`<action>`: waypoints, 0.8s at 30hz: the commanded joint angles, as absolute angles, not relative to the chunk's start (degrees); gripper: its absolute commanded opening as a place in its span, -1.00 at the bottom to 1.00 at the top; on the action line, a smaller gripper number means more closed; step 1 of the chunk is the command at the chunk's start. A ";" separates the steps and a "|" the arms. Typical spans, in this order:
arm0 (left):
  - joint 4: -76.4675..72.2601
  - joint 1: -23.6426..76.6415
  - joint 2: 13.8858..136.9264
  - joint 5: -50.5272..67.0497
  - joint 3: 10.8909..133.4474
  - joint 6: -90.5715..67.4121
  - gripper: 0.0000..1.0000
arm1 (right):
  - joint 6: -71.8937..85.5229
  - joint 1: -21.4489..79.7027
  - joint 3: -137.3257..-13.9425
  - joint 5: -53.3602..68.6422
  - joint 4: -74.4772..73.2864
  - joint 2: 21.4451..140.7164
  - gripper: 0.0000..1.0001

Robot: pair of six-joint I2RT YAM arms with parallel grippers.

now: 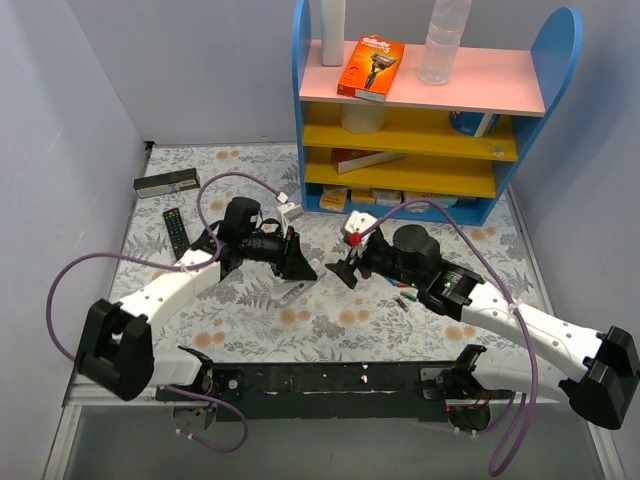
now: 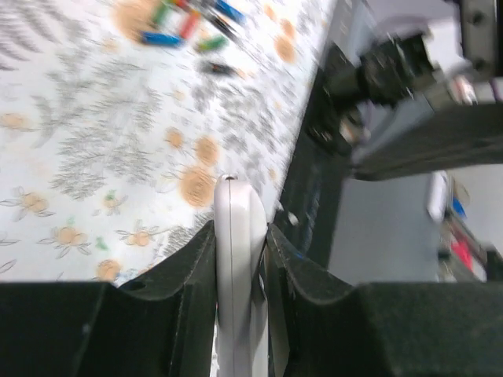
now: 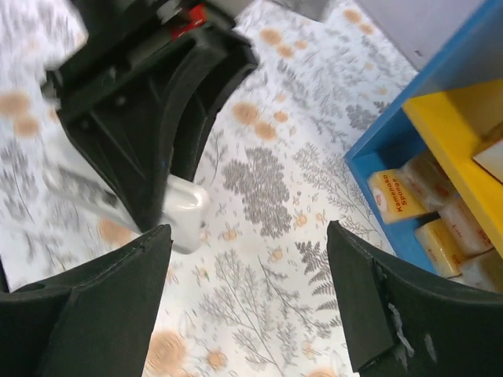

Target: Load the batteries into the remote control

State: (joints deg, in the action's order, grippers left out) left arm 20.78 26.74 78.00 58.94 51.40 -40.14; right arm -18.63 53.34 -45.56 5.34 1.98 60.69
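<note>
Nearest the lens in the overhead view, a black mounting rail [image 1: 330,380] runs along the near edge of the worktop [image 1: 250,325]. From it the left arm [image 1: 175,282] and right arm [image 1: 520,325] reach toward the middle, with purple cables [image 1: 237,177] looping off them.

Left jaws are clenched on the remote control [image 2: 233,259]. The left wrist view shows its slim white body edge-on, pinched between two black fingers [image 2: 177,298], its rounded end sticking out past their tips over the floral cloth. From the right wrist those same black fingers stand in the way, but much of the remote control [image 3: 183,214] shows on both sides of one finger.

Right jaws are released and spread wide with nothing between them, their fingers [image 3: 102,314] framing the cloth just right of the left arm's tip. The two tips sit near each other without touching.

Loose on the worktop, the batteries [image 1: 405,297] lie close against the right arm's near side, partly tucked under it. In the left wrist view the batteries [image 2: 189,22] appear as a blurred cluster of red, green, blue and dark cells.

Well off to the far left lie a black remote [image 1: 176,232] and, beyond it, a long dark flat box [image 1: 166,182]. Against the far wall stands a blue-sided shelf unit [image 1: 560,60]. It holds an orange razor box [image 1: 370,68] and a clear bottle [image 1: 443,40] on its pink top board, and yellow packets [image 3: 397,196] in the bottom bay.
</note>
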 commanded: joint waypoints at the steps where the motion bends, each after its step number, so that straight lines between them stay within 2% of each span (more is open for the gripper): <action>1: -8.77 26.98 68.13 36.15 42.91 -69.72 -1.00 | 6.39 53.17 -42.63 -1.93 14.67 58.01 0.76; 7: -18.45 27.60 57.49 14.63 32.62 -86.47 -1.00 | 25.63 53.79 -41.75 -2.46 16.35 60.64 0.82; 10: -18.63 27.77 54.67 9.42 31.20 -91.40 -1.00 | 27.85 54.84 -43.58 -2.20 15.47 63.10 0.84; 24: -18.11 30.23 53.35 3.34 31.90 -90.88 -1.00 | 33.49 58.80 -52.90 -2.20 13.62 71.72 0.86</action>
State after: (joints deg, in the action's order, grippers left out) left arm -16.56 29.69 54.48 6.11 31.33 -91.09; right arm 31.40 58.06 -48.47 -1.32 11.75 71.48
